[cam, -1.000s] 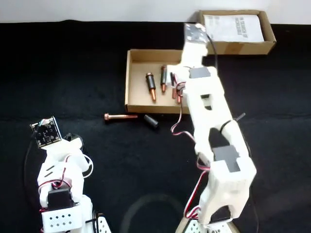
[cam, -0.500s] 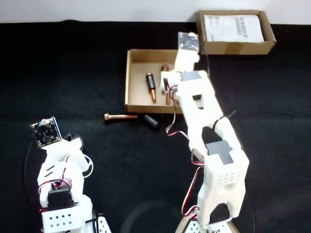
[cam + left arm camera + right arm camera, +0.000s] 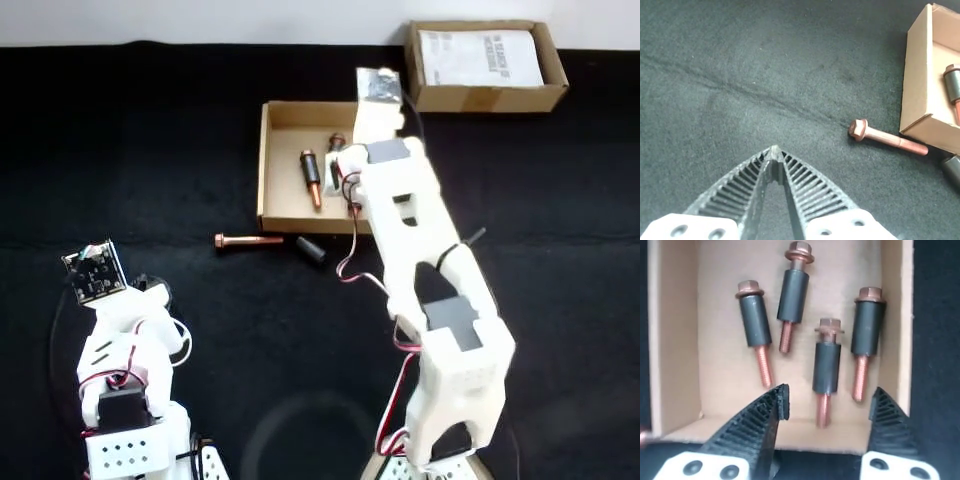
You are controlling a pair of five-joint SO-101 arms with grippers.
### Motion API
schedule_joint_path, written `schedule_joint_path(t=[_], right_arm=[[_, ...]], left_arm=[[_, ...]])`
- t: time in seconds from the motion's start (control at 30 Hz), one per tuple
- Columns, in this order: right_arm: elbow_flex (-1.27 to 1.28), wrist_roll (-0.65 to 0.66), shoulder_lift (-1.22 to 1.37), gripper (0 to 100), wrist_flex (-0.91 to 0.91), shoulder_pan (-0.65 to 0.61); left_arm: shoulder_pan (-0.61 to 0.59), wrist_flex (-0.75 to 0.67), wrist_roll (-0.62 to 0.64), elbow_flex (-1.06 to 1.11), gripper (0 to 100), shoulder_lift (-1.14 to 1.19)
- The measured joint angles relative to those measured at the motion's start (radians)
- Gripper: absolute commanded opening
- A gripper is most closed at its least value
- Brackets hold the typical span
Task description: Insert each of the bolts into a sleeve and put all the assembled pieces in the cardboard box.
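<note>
Four pieces (image 3: 755, 320) lay done in the box (image 3: 264, 170), each bolt in its sleeve. One bare bolt (image 3: 247, 240) and one sleeve (image 3: 311, 250) lay close together on the bench (image 3: 150, 150), just near of the box. That pair was left to do. The right jaws hung wide open over the box, holding nothing. The left jaws were shut and empty, near left.

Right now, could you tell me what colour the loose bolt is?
The bolt is copper; left wrist view.

At one o'clock on the black cloth (image 3: 150, 130) we see a shallow carton (image 3: 487, 98) holding a printed sheet (image 3: 480, 57).
</note>
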Motion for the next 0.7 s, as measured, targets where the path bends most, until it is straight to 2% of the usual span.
schedule_joint_path(t=[0.17,0.37,0.53,0.6,0.7], right_arm=[[0.0,-0.006,-0.175,12.5,0.152,-0.103],[-0.002,-0.006,-0.282,12.3,0.374,-0.227],[-0.002,-0.005,-0.282,12.3,0.54,-0.241],[-0.002,0.041,-0.282,12.3,0.578,-0.241],[-0.002,0.184,-0.249,12.3,0.611,-0.218]], left_arm=[[0.0,0.0,0.0,0.0,1,0.0],[0.0,0.0,0.0,0.0,1,0.0],[0.0,0.0,0.0,0.0,1,0.0],[0.0,0.0,0.0,0.0,1,0.0],[0.0,0.0,0.0,0.0,1,0.0]])
